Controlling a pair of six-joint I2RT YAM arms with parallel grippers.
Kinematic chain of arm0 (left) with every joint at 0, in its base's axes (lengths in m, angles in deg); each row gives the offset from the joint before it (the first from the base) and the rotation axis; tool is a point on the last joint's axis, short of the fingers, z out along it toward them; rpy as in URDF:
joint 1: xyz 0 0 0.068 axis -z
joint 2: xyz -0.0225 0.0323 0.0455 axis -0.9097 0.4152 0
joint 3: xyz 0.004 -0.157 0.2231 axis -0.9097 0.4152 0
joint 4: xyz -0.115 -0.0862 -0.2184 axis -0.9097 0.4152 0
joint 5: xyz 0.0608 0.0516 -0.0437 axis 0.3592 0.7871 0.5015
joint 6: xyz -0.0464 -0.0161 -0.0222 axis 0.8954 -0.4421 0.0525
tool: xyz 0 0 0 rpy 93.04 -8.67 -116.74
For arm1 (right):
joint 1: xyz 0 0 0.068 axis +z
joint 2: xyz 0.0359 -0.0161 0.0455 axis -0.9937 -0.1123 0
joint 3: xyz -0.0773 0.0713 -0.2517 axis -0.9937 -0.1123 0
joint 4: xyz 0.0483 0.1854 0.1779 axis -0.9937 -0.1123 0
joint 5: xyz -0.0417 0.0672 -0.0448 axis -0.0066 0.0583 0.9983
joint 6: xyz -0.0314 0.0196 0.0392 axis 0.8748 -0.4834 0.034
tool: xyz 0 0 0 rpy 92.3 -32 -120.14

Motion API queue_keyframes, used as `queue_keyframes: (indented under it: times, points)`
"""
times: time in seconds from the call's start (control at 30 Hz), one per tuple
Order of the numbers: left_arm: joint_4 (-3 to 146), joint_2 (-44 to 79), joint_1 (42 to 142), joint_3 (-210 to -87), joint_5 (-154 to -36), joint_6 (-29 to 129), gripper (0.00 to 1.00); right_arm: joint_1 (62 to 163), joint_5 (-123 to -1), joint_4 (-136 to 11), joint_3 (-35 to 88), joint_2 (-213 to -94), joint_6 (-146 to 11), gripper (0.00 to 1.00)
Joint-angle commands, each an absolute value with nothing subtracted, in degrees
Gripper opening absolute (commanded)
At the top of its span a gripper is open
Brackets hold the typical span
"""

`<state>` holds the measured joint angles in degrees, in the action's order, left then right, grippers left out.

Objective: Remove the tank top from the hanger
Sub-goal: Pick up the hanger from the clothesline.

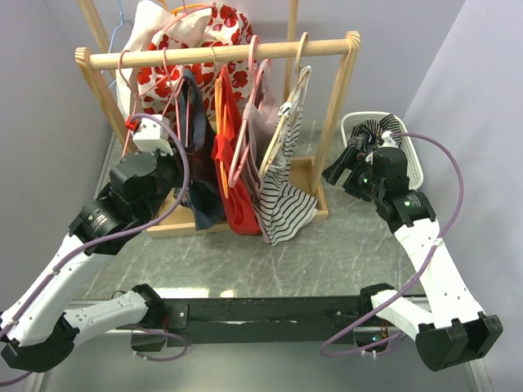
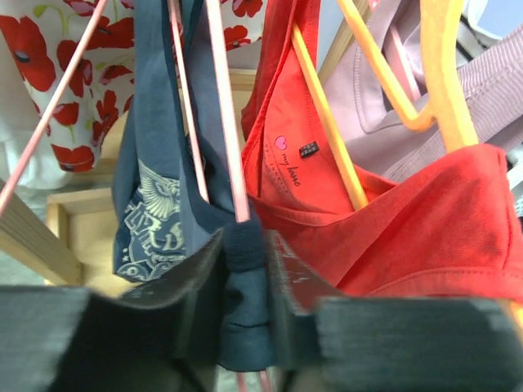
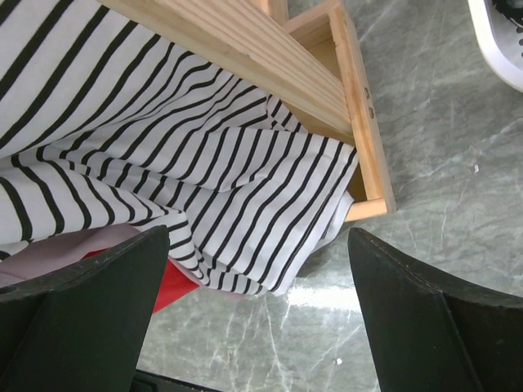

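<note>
A navy tank top with a pale printed emblem hangs on a thin pink hanger from the wooden rack's rail. My left gripper is shut on a bunched fold of that navy fabric, right where the pink hanger wire runs down into it. From above, the left gripper reaches into the left side of the hanging clothes, against the tank top. My right gripper stands open above the table with nothing between its fingers, to the right of the rack.
On the same rail hang a red top on an orange hanger, a mauve top and a black-and-white striped top. A floral garment sits behind. A white basket holding striped cloth stands at the right.
</note>
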<state>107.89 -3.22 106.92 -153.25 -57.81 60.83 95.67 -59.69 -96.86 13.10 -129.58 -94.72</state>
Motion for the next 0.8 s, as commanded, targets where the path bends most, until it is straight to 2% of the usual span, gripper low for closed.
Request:
queue_keyframes:
  times: [0.0, 0.07, 0.1, 0.37, 0.53, 0.77]
  points:
    - [108.2, -4.3, 107.1, -153.0, -56.9, 60.3, 0.24, 95.3, -58.7, -96.5, 15.7, -127.8, -94.4, 0.98]
    - [108.2, -4.6, 107.1, -153.1, -57.0, 60.1, 0.06, 95.3, -58.8, -96.5, 15.6, -127.8, -94.6, 0.98]
    - [108.4, -4.5, 107.1, -153.5, -56.8, 60.1, 0.01, 95.3, -58.8, -96.6, 15.7, -127.8, -94.6, 0.98]
    - [106.7, -7.7, 107.1, -155.4, -63.5, 56.5, 0.01, 95.2, -56.1, -98.7, 17.3, -125.7, -94.0, 1.00]
    - [104.5, -13.9, 107.1, -155.5, -60.4, 56.0, 0.01, 95.1, -55.3, -99.5, 18.4, -125.2, -93.1, 1.00]
    - [110.0, -14.6, 107.1, -161.3, -61.5, 53.7, 0.01, 94.7, -56.3, -98.9, 17.7, -124.9, -94.2, 1.00]
